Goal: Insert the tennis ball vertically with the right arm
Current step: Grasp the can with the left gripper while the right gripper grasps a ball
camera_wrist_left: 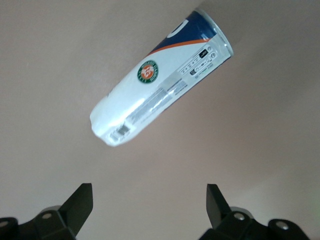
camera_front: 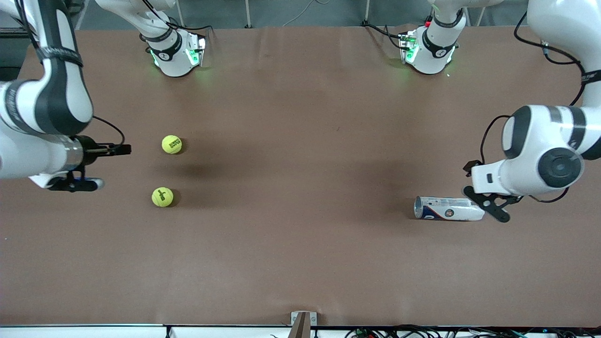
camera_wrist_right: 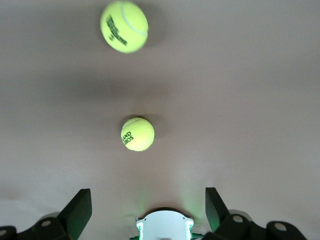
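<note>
A brown table (camera_front: 300, 263) spreads wide and mostly bare between the two arms, with a broad stretch of uncovered surface through its middle. Toward the right arm's end lie two yellow tennis balls, apart from each other: the farther tennis ball (camera_front: 172, 144) sits nearer the robot bases, and the nearer tennis ball (camera_front: 162, 197) lies closer to the front camera. The right gripper (camera_front: 77, 184) hangs over the table's edge region at that end, beside the balls but touching neither; its fingers (camera_wrist_right: 77, 210) stand spread wide with nothing between them, and the right wrist view shows both balls lying on the table past the fingertips. Toward the left arm's end, a white and blue tennis ball can (camera_front: 448, 209) lies on its side, its open mouth facing the table's middle and its closed white end toward the left gripper (camera_front: 488, 204). That gripper hovers just beside the can's closed end, fingers (camera_wrist_left: 80, 205) released and wide, holding nothing. The can rests well apart from both balls.
</note>
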Robot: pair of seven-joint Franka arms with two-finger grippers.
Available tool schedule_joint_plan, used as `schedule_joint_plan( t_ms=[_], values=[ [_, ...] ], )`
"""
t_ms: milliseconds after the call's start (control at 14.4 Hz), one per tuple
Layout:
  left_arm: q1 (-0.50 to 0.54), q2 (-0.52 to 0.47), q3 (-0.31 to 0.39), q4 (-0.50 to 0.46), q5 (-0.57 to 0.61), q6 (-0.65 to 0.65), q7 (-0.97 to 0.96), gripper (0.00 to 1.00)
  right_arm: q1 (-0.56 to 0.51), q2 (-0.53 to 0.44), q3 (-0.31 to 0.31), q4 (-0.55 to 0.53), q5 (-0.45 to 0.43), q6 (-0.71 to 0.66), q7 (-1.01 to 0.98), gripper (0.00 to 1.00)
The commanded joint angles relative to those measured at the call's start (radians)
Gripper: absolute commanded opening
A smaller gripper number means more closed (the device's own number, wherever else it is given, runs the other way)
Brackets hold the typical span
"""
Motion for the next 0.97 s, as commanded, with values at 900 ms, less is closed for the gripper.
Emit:
schedule_joint_plan(
  t_ms=[900],
  values=[
    [-0.128,0.158,-0.029,-0.032,0.413,0.099,0.188,1.0,0.051,0.1,0.008,-0.385,0.094,0.349,0.12,1.0]
  ],
)
